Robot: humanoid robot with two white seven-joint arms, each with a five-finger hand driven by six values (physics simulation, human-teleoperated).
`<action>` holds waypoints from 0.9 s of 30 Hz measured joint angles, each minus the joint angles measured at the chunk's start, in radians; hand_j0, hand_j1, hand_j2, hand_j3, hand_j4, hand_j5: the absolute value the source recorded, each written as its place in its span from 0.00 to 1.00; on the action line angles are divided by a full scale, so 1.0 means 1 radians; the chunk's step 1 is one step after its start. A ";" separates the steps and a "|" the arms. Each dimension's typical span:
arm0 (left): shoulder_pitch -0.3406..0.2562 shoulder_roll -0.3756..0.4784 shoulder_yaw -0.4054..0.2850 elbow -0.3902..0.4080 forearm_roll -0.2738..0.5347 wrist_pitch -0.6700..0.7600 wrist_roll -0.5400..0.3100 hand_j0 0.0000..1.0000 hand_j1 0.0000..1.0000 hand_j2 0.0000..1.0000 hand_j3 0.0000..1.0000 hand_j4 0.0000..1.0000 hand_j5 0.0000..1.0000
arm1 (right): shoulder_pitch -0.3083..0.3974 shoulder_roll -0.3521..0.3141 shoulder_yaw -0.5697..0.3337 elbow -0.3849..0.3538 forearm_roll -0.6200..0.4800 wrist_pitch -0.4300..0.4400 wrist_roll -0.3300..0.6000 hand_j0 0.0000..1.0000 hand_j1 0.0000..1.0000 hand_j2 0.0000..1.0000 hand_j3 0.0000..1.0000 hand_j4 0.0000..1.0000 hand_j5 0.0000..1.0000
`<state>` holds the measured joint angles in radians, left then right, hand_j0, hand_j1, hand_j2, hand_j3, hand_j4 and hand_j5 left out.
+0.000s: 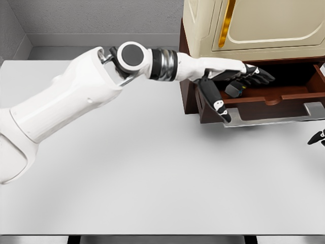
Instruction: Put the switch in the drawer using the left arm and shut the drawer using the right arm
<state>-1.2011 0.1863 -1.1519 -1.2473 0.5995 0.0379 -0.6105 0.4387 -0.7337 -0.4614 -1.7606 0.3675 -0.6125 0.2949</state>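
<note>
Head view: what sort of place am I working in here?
Likely a simulated tabletop test cell, not a real room: a bare white table, plain grey walls, and one cream-and-brown cabinet with its drawer open, left hand over it.

Pretty bright, flat simulator light all over, and everything's sharp, no blur or edge warping. The table [152, 183] reads nearly pure white with barely any shadow. The only dark patch is inside the drawer [284, 81] at upper right, shaded under the cabinet [254, 25].
</note>
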 measured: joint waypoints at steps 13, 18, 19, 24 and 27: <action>-0.035 0.014 0.006 -0.102 -0.006 -0.002 0.000 1.00 1.00 1.00 1.00 1.00 1.00 | -0.008 -0.001 0.001 0.000 0.000 0.000 0.000 0.46 0.46 0.46 0.46 0.46 0.46; -0.035 0.155 0.023 -0.329 0.003 -0.011 -0.001 1.00 1.00 1.00 1.00 1.00 1.00 | -0.017 -0.002 0.001 0.000 -0.002 0.000 0.000 0.46 0.46 0.46 0.46 0.46 0.46; -0.035 0.196 0.027 -0.373 0.017 -0.028 -0.001 1.00 1.00 1.00 1.00 1.00 1.00 | -0.017 -0.002 0.001 0.000 -0.003 0.000 0.000 0.46 0.46 0.46 0.46 0.46 0.46; -0.018 0.466 0.035 -0.488 0.162 -0.254 -0.001 1.00 1.00 1.00 1.00 1.00 1.00 | -0.035 -0.003 0.008 0.001 -0.003 0.000 0.000 0.46 0.46 0.46 0.46 0.46 0.46; 0.031 0.602 0.035 -0.506 0.245 -0.386 -0.001 1.00 1.00 1.00 1.00 1.00 1.00 | -0.044 -0.004 0.012 0.001 -0.003 0.000 0.000 0.47 0.47 0.47 0.47 0.47 0.47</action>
<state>-1.1704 0.7881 -1.1165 -1.7532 0.8442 -0.3483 -0.6112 0.3942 -0.7376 -0.4497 -1.7592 0.3643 -0.6125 0.2949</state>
